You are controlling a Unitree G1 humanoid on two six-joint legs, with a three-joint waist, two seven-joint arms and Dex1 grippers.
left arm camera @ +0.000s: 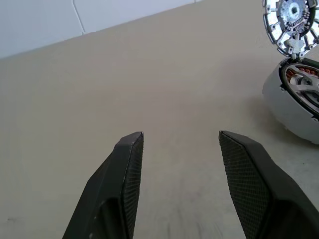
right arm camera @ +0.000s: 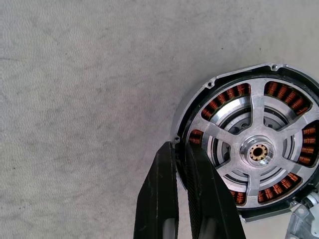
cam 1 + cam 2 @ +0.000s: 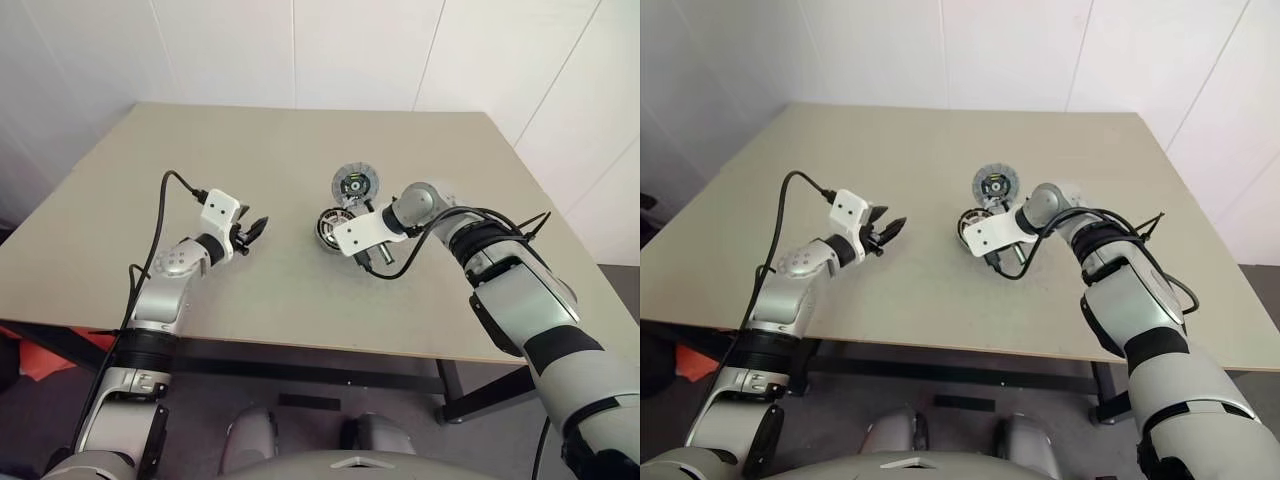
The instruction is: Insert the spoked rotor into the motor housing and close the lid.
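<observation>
The right gripper (image 2: 182, 199) is nearest the work: its two fingers (image 2: 158, 199) are pinched together over the housing's (image 2: 199, 94) rim, one finger outside the wall and one inside against the copper windings. So it is clamped on the housing's edge at the side nearest the hand. The spoked rotor (image 2: 259, 149) already sits inside the housing, just beyond the fingertips, its hub centred and its arms spanning the winding ring, so insertion looks done.

The left gripper (image 1: 182, 184) hovers over the table (image 3: 250, 150) with its fingers spread and nothing between them; the housing lies ahead of it and off to its right, well apart.

Beyond the housing, on the far side from the right hand and touching its rim, is the lid (image 3: 355, 184). It appears hinged or leaning at that far edge, nearly upright. Closing it probably means swinging it back toward the right hand. The right arm is much the nearer, but it is occupied bracing the housing.
</observation>
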